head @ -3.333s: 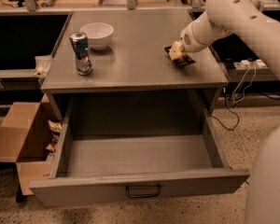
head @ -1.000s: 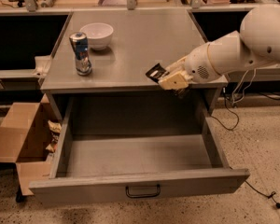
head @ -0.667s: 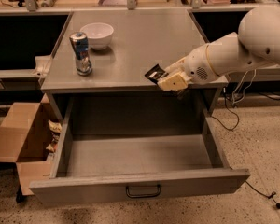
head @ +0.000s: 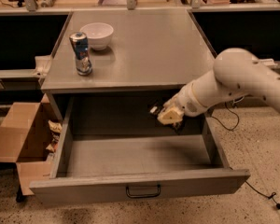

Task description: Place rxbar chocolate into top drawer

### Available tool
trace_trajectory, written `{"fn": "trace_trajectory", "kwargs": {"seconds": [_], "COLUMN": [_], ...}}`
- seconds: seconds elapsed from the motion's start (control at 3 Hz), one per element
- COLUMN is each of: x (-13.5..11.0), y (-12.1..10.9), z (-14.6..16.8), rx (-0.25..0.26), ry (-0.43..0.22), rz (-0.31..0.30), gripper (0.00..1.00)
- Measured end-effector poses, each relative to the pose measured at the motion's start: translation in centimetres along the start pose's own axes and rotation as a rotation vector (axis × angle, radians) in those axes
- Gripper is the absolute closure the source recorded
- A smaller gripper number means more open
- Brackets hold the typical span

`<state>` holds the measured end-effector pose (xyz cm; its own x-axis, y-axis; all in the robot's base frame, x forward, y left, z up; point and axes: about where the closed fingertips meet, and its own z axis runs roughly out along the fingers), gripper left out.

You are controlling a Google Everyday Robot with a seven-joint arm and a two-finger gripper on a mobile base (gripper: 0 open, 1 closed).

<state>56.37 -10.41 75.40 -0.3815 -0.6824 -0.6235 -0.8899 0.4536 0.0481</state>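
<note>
The top drawer [head: 84, 186] is pulled fully open below the grey tabletop [head: 149, 45]; its floor is bare. My gripper [head: 169, 116] is below the tabletop's front edge, over the back right part of the open drawer. It is shut on the rxbar chocolate [head: 157, 110], a dark bar that sticks out to the left of the fingers; only its pale-marked end stands out against the dark back of the cabinet. The bar hangs above the drawer floor and does not touch it.
A blue-silver can [head: 80, 52] and a white bowl [head: 97, 34] stand at the tabletop's left side. A brown cardboard box [head: 16, 141] sits on the floor left of the drawer. Cables lie on the floor at the right.
My gripper has come down with the bar from just above the tabletop's front edge to below it, into the space over the open drawer.
</note>
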Motion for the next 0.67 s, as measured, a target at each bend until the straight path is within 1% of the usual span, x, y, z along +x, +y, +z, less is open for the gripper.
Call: {"fn": "trace_trajectory", "kwargs": {"seconds": [0.33, 0.67], "x": [5.5, 8.5], "y": [1.1, 1.6], "z": [5.5, 9.3], "rx": [-0.063, -0.107], "ry": [0.087, 0.139], "rz": [0.039, 0.060], "gripper": [1.00, 1.00]}}
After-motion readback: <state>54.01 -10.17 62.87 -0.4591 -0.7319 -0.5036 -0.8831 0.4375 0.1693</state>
